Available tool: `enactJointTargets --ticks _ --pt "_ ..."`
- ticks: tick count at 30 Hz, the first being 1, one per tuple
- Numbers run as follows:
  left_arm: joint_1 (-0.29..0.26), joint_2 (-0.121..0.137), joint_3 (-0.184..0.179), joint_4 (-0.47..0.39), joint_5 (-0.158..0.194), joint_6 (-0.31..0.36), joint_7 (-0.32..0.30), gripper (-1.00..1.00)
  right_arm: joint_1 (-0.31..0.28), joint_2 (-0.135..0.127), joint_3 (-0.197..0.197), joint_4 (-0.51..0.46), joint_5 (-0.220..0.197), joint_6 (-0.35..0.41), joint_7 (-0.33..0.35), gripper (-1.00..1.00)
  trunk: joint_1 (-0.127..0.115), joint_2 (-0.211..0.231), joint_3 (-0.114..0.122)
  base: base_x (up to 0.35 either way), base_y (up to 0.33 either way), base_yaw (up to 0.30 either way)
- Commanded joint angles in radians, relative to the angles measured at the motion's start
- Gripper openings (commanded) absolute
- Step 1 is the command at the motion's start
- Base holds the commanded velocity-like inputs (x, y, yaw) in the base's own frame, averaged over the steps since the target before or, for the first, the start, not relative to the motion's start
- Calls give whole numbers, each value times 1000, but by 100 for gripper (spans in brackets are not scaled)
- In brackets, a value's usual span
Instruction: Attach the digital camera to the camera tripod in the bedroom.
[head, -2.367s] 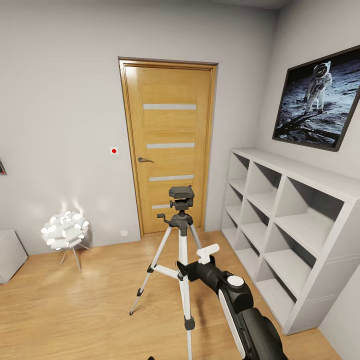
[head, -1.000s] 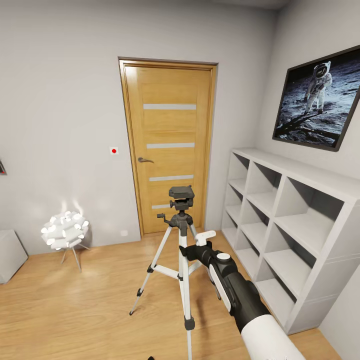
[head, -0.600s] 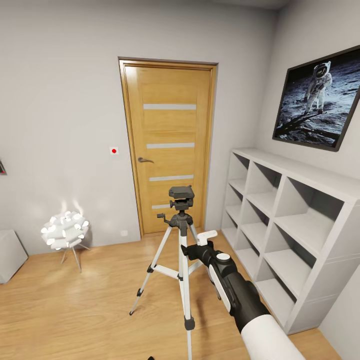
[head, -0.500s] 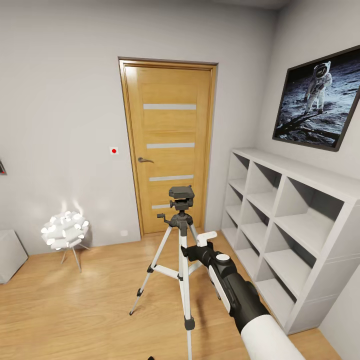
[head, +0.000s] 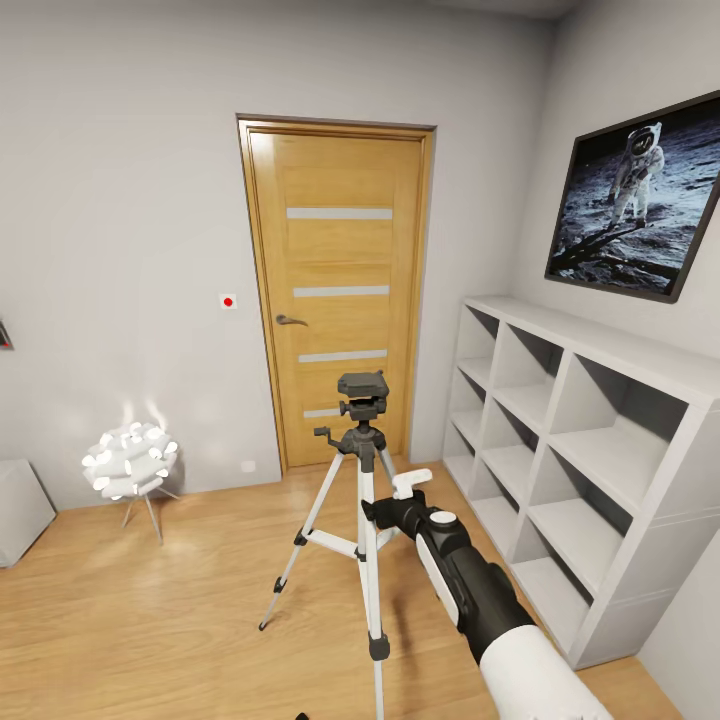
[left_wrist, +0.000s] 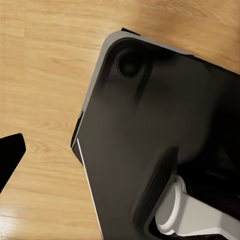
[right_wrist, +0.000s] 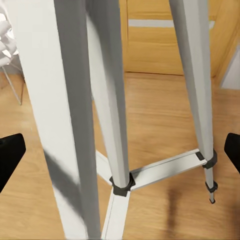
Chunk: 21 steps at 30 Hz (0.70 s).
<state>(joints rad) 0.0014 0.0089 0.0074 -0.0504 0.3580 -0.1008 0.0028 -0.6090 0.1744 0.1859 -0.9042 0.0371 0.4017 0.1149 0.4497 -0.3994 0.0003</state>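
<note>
Tripod (head: 364, 470) legs just before open right hand (head: 390, 500).

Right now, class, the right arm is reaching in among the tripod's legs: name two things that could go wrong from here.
1. The right gripper sits right beside the camera tripod, whose thin legs loom very close in the right wrist view. Pushing further could nudge a leg and tip it onto the wood floor.

2. The gripper is level with the legs, well below the tripod's black head, so a grasp here might close on a leg, not the mount.
</note>
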Motion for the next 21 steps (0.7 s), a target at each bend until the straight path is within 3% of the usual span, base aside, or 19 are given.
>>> enactJointTargets --ticks 1,7,15,21 --pt "0 0 0 0 3 -2 0 100 -7 0 -1 5 4 5 3 100 0 -1 0 0 0 0" --pt "0 0 0 0 4 -2 0 100 -62 0 -3 88 -5 -3 1 100 0 -1 0 0 0 0" --pt "0 -1 0 0 4 -2 0 100 -91 0 -3 139 -51 -44 0 100 0 -1 0 0 0 0" --pt "0 -1 0 0 4 -2 0 100 -126 0 -3 190 -61 -57 0 100 0 -1 0 0 0 0"
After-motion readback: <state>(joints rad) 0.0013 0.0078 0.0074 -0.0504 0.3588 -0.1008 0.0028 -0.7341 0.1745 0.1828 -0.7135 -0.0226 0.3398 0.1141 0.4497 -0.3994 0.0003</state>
